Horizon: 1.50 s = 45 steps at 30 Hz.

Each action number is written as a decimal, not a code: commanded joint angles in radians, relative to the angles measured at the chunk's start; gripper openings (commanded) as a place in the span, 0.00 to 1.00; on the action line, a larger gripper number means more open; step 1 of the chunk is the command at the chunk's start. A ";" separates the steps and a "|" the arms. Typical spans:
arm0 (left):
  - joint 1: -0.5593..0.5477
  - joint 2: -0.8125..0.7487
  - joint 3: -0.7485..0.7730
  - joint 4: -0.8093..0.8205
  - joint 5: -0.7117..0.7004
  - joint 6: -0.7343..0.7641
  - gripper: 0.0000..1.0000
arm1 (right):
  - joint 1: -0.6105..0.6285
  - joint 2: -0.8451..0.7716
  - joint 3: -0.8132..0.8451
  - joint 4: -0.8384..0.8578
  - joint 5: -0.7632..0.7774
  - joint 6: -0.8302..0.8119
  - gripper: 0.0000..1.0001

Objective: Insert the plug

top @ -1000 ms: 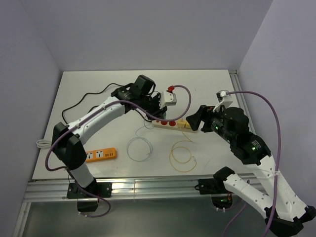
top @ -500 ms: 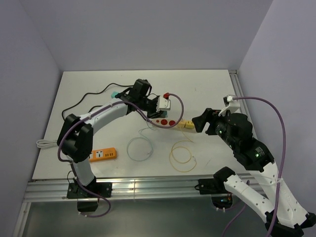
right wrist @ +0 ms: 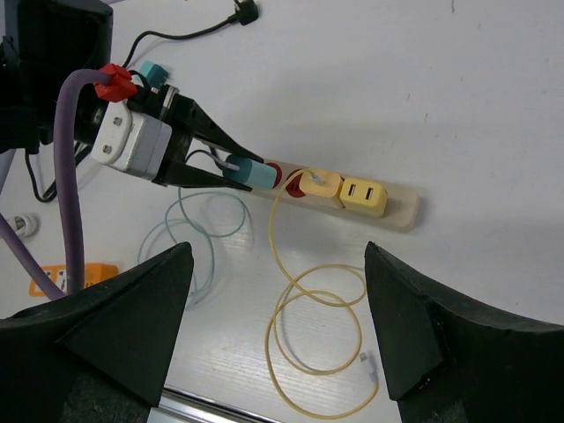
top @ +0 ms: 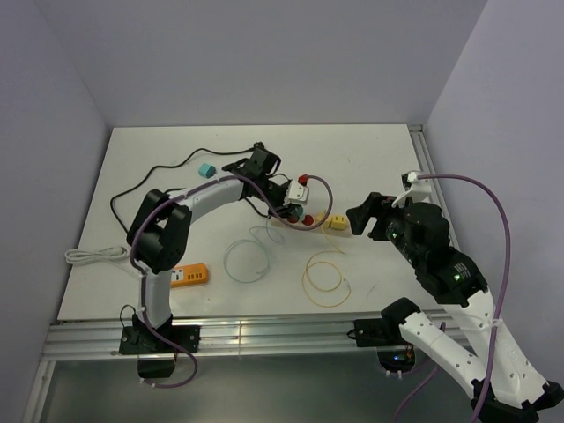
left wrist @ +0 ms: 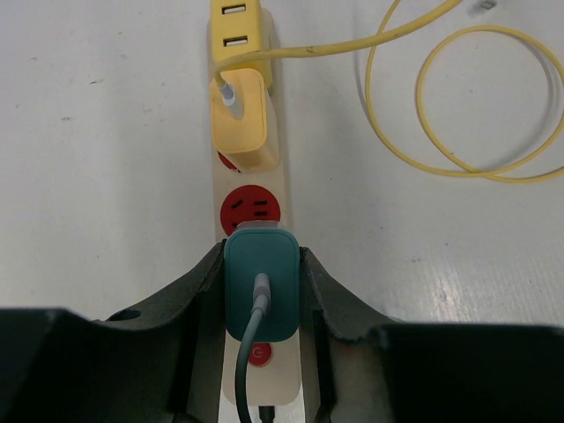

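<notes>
Cannot see prongs of teal plug (left wrist: pixel 261 282) under its body, nor tell how deep into power strip (left wrist: pixel 289 189); lose strip's switch end at left wrist view's lower edge, yellow cable (left wrist: pixel 326 49) loop at its right edge, and part of orange strip (right wrist: pixel 99 273) near desk's front left corner behind left arm.

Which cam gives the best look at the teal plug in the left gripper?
Left wrist: the teal rectangular plug fills the centre, held by the left gripper, just short of a free red socket. Right wrist shows the plug small and side-on. Top external mostly hides it behind the gripper.
</notes>
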 commanded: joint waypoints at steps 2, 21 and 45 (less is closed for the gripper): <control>0.003 0.029 0.075 -0.067 0.081 0.086 0.00 | -0.011 0.008 -0.014 0.046 0.021 0.006 0.86; -0.008 0.134 0.181 -0.135 0.120 0.094 0.00 | -0.027 0.000 -0.036 0.053 0.022 0.005 0.86; -0.025 0.221 0.257 -0.131 0.132 0.077 0.00 | -0.038 -0.008 -0.056 0.055 0.012 0.005 0.85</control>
